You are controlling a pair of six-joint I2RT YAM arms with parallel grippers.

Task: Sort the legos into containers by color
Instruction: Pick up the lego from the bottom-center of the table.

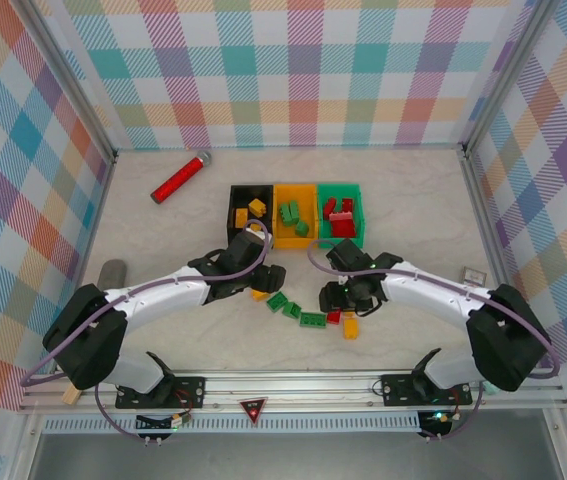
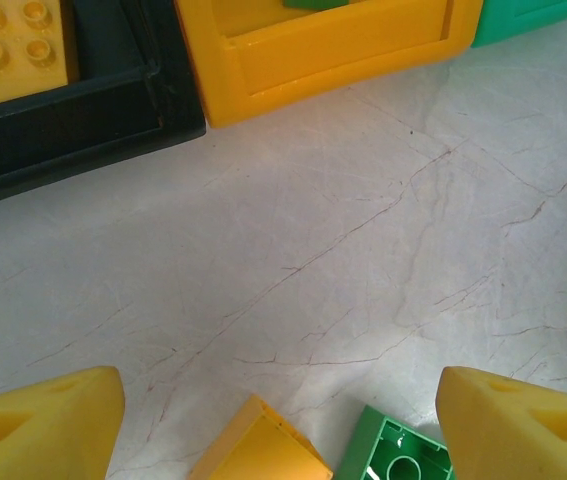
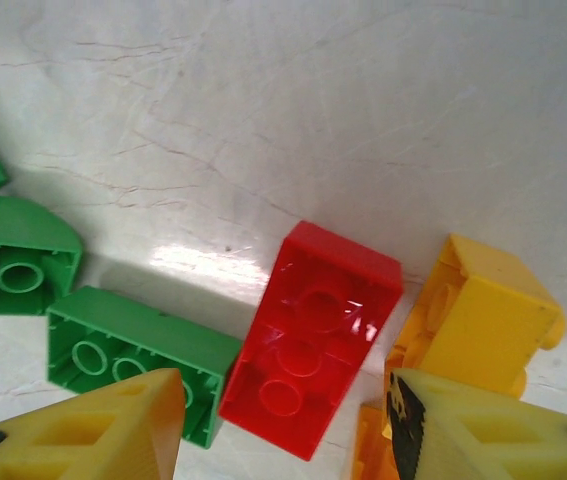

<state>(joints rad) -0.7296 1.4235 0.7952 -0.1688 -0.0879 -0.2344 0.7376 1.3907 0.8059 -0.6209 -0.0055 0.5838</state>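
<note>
Short of the orange-yellow bin [image 1: 295, 243]: seven loose legos [image 1: 312, 320], three green, one red, three yellow; red brick [image 3: 313, 340] studs-down, long axis slanting away between parted, unclamped fingers of the right gripper [image 3: 281, 385]; left gripper [image 2: 278, 400] agape, empty; flanking that bin, black bin [image 1: 231, 208], green bin [image 1: 340, 242].

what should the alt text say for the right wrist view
A red lego brick lies underside up on the white marbled table, between the right gripper's spread yellow fingers. A green brick lies just left of it, another green piece farther left, and a yellow brick at its right.
</note>
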